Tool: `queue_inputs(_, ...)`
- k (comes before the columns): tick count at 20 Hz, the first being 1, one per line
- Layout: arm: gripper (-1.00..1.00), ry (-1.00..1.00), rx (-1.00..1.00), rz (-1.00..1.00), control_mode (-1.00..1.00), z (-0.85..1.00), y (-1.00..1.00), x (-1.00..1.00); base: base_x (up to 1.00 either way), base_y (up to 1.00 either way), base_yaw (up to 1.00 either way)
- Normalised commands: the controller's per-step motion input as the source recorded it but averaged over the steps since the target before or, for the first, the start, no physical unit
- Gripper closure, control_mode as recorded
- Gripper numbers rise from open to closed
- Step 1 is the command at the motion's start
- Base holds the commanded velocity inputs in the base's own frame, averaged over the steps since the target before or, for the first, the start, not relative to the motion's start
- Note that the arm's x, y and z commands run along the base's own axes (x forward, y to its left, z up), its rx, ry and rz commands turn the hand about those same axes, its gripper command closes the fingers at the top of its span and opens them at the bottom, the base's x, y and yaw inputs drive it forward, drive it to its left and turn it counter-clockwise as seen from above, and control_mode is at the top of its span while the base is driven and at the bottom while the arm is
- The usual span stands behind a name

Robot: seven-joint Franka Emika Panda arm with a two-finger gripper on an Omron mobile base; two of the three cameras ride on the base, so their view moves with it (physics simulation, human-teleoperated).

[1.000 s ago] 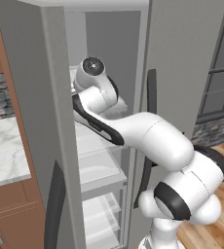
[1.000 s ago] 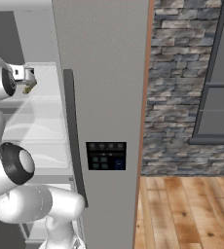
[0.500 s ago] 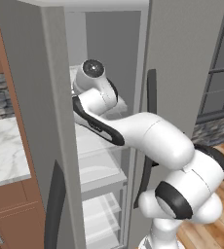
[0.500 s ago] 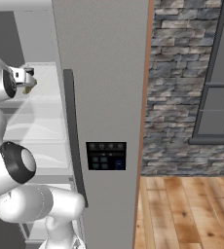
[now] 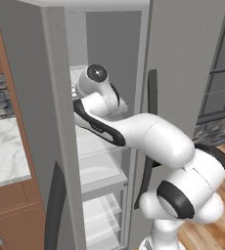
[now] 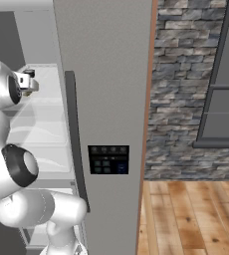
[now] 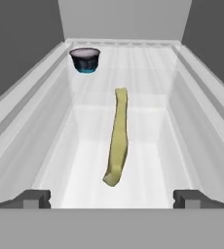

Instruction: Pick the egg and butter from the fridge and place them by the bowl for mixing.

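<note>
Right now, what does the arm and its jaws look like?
Glossy white rounded arm links with dark grey joint caps and a black band along the forearm. The gripper ends in two small dark grey blocky tips. No cables visible.

We see a pale translucent shelf [image 7: 46,160] inside the fridge [image 5: 183,58]. On it the yellow-green butter [image 7: 118,136] lies lengthwise along the middle, and a small dark cup [image 7: 85,60] stands well apart, near the back left corner

Butter [image 7: 118,138] yellow-green; cup [image 7: 85,60] dark, blue base; fridge [image 5: 185,63] grey; shelf [image 7: 148,82] pale white; wall [image 6: 178,89] grey stone.
</note>
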Motion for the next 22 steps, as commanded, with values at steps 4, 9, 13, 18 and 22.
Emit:
queue_inputs(4, -1.0, 0.09, 0.0, 0.0, -1.0, 0.0, 0.0, 0.32, 0.0, 0.0, 0.0)
queue_inputs(9, -1.0, 0.13, 0.0, 0.0, -1.0, 0.0, 0.0, 0.31, 0.0, 0.0, 0.0)
queue_inputs(13, -1.0, 0.03, 0.0, 0.0, -1.0, 0.0, 0.01, 0.25, 0.0, 0.0, 0.0)
queue_inputs(18, -1.0, 0.0, -0.05, 0.0, -1.0, 0.0, 0.17, 0.28, 0.0, 0.0, 0.0)
queue_inputs(22, -1.0, 0.0, -0.1, 0.0, -1.0, -0.14, 0.22, 0.21, 0.0, 0.0, 0.0)
